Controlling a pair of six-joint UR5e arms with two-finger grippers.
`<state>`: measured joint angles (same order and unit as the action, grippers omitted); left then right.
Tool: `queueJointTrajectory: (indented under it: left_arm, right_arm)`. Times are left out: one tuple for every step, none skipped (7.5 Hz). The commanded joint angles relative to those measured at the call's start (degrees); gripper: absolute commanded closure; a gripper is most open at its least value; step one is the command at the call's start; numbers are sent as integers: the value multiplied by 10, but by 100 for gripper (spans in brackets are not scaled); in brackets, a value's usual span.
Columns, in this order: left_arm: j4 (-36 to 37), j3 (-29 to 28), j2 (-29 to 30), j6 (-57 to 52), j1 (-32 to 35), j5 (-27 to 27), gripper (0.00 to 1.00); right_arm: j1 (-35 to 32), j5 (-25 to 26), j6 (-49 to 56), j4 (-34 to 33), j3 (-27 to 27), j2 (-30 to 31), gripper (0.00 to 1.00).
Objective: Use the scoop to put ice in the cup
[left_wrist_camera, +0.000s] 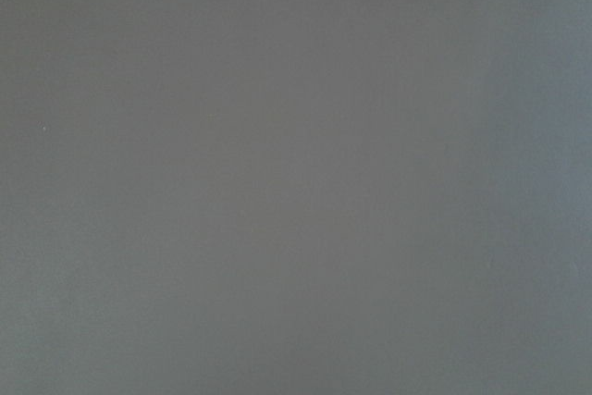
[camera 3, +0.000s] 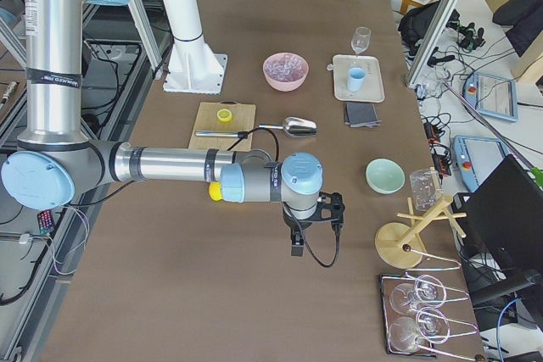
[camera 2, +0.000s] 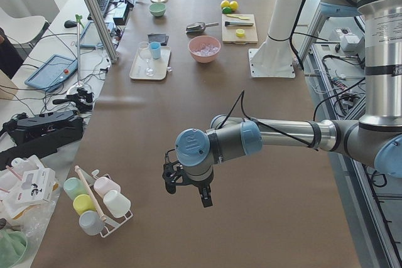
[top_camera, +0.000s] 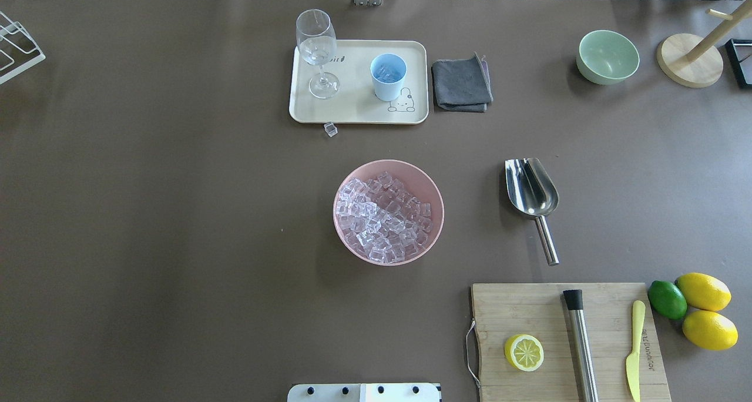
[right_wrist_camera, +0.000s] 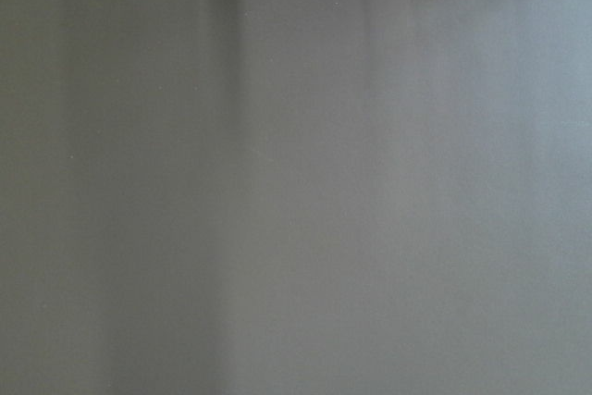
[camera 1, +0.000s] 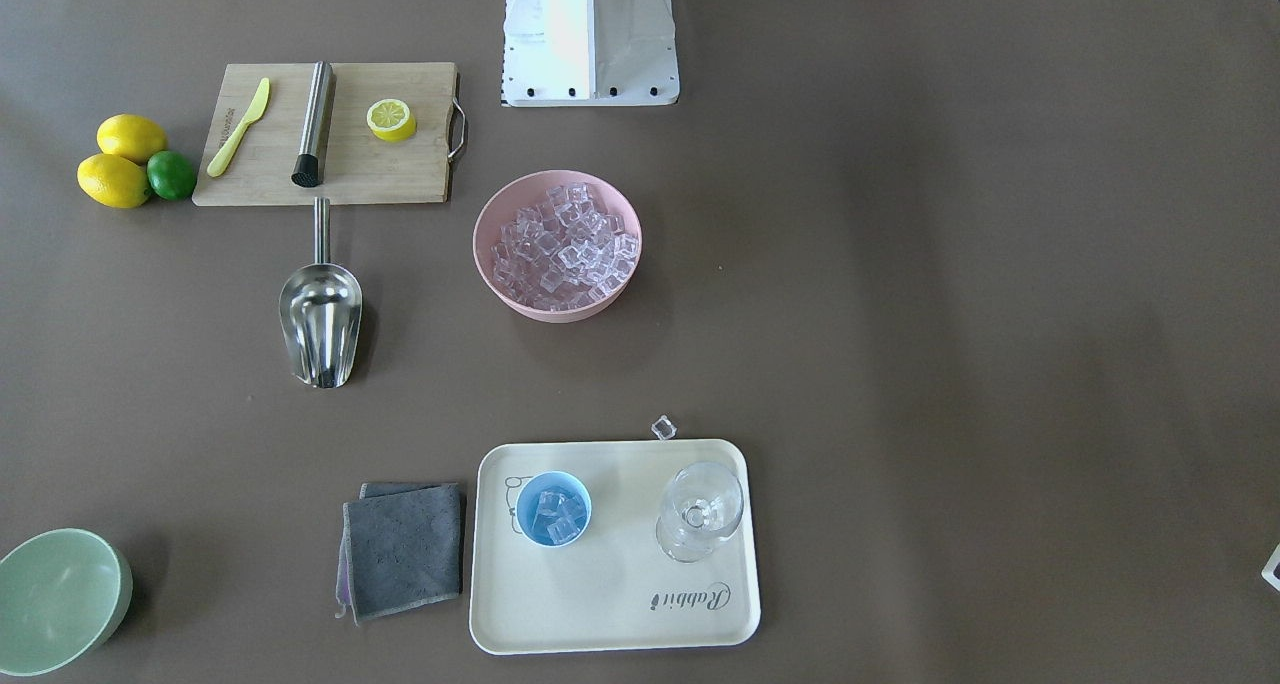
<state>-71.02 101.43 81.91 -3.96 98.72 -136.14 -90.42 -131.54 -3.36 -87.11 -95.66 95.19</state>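
Observation:
The steel scoop (camera 1: 320,316) lies on the table beside the cutting board, trough toward the tray; it also shows in the overhead view (top_camera: 531,191). Ice cubes (camera 1: 565,247) fill a pink bowl (top_camera: 351,180) at the table's middle. The light-blue cup (camera 1: 553,509) stands on the cream tray (camera 1: 620,604) and holds a few cubes. One loose cube (camera 1: 664,427) lies by the tray's edge. My left gripper (camera 2: 187,191) and right gripper (camera 3: 316,225) hang over bare table at the far ends, away from everything; they are both open.
A cutting board (camera 1: 400,179) carries a yellow knife (camera 1: 240,126), a steel cylinder (camera 1: 314,122) and a lemon half (camera 1: 391,119). Lemons and a lime (camera 1: 172,175) lie beside it. A stemmed glass (camera 1: 700,512), a grey cloth (camera 1: 404,550) and a green bowl (camera 1: 55,599) stand nearby.

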Motion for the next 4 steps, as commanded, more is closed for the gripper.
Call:
queueJointTrajectory:
  left_arm:
    - [0,0,0,0,-1,0,2]
    - [0,0,0,0,0,0,2]
    - [0,0,0,0,-1,0,1]
    - [0,0,0,0,-2,0,1]
  right_arm:
    - [0,7,5,-2,8,6,0]
    - [0,7,7,-1,9,6,0]
    - [0,8,6,-1,11,6,0]
    - [0,8,6,-1,11,6,0]
